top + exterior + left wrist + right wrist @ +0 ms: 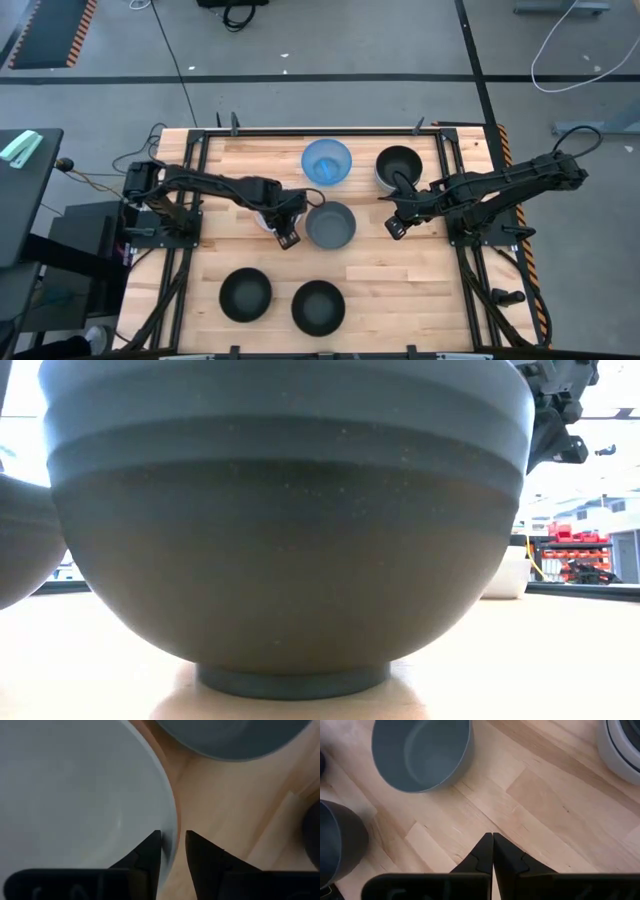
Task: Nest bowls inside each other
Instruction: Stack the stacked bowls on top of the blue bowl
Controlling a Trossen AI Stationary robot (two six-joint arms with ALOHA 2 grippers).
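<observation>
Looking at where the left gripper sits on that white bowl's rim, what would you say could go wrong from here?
1. The left gripper straddles the white bowl rim with its jaws open; closing off-centre might tip or drop the bowl.
2. The grey bowl stands close beside it, so lifting may knock it.
3. The right gripper, shut, hangs over bare table near the black bowl; the arms might crowd each other.

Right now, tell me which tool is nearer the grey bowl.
Left. The left tool sits right beside the grey bowl, straddling a white bowl's rim; the right tool is farther off on its other side.
</observation>
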